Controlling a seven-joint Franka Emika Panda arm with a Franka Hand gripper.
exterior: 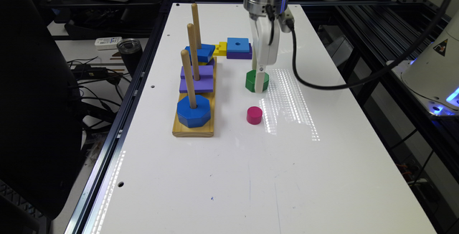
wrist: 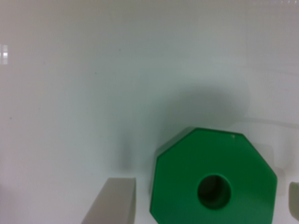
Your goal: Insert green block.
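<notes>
White table, green block between spread, unclenched fingers

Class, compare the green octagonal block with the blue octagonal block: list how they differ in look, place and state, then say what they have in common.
1. Colour: the green block is green; the blue octagonal block is blue.
2. Place: the green block sits on the white table; the blue one rests on the wooden base.
3. State: a peg runs through the blue block; the green block's hole is empty, with the pincer lowered around it.
Both are octagonal with a round centre hole.
</notes>
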